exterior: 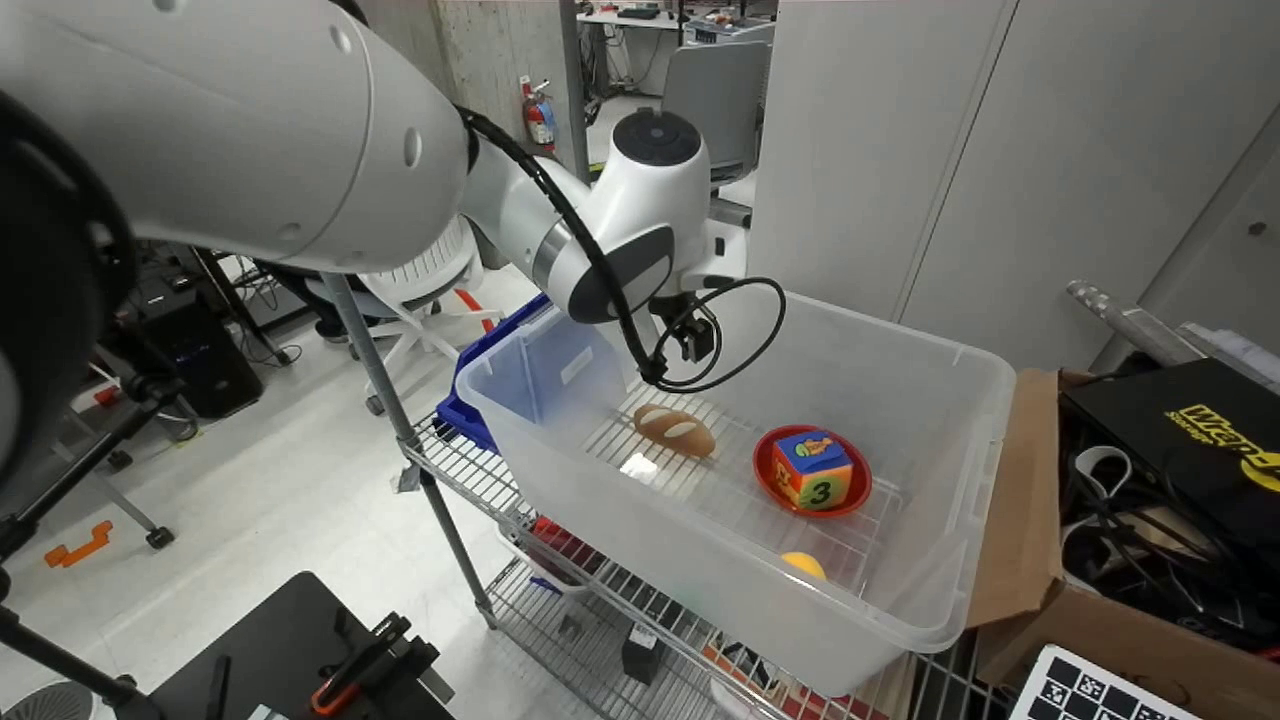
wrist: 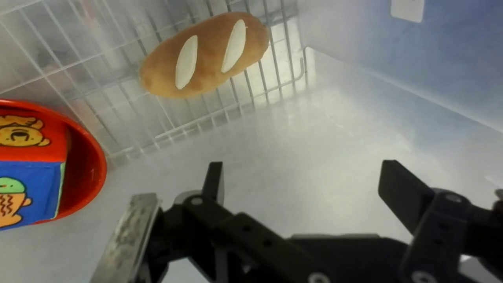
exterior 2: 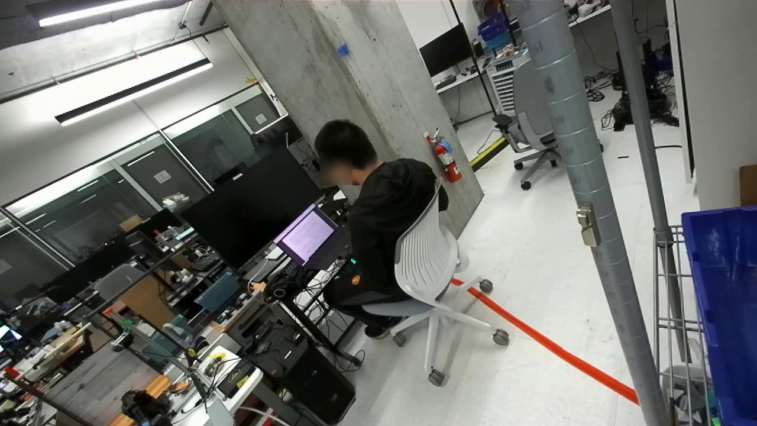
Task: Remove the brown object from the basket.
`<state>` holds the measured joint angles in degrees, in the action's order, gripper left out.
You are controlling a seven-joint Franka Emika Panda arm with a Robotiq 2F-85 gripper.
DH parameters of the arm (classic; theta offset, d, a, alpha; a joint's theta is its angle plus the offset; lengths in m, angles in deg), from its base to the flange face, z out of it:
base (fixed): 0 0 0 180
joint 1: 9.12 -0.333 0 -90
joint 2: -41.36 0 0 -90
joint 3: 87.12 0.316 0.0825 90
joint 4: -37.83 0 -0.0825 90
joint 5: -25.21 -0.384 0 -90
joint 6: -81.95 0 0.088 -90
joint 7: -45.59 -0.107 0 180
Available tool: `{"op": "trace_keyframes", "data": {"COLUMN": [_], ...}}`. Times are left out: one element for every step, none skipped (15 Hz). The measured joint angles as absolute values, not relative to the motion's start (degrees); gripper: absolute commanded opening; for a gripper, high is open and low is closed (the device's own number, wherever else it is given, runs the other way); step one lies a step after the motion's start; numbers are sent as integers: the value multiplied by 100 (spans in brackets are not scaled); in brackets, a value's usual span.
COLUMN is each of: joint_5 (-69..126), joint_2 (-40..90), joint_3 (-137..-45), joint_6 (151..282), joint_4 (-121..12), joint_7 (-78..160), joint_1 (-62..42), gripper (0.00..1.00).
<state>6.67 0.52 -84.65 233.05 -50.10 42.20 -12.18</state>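
The brown object (exterior: 690,443) is a tan bread-loaf shape with pale slashes. It lies on the floor of the basket (exterior: 700,575), a translucent white bin. In the wrist view the brown object (wrist: 208,55) is at the upper middle, uncovered and apart from the fingers. My gripper (wrist: 302,169) is open, with nothing between its fingers; the bin's pale wall (wrist: 306,133) shows behind them. In an exterior view the wrist is over the bin's far left part, above and behind the brown object; the fingertips are partly visible there.
A red bowl (exterior: 768,487) holding a colourful block (exterior: 812,468) is in the bin, with a yellow ball (exterior: 803,564) near the front wall. A blue tray (exterior: 468,415) adjoins the bin. A cardboard box (exterior: 1015,520) stands beside it. A wire shelf (exterior: 470,478) is beneath.
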Motion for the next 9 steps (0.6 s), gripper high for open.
{"op": "trace_keyframes", "data": {"joint_5": [667,670,689,713,742,781,805,811,812], "joint_2": [-113,-285,-448,-614,-765,-914,-1056,-1184,-1295], "joint_3": [-8452,-8451,-8457,-8474,-8492,-8512,-8534,-8553,-8566], "joint_6": [23305,23305,23305,23305,23305,23305,23305,23304,23304], "joint_4": [-4879,-4749,-4635,-4523,-4428,-4335,-4246,-4161,-4080], "joint_7": [4164,4106,4061,4018,3968,3897,3833,3773,3712], "joint_1": [-1219,-1221,-1218,-1217,-1217,-1216,-1215,-1215,-1215], "gripper": [100,100,100,100,100,100,100,100,100]}}
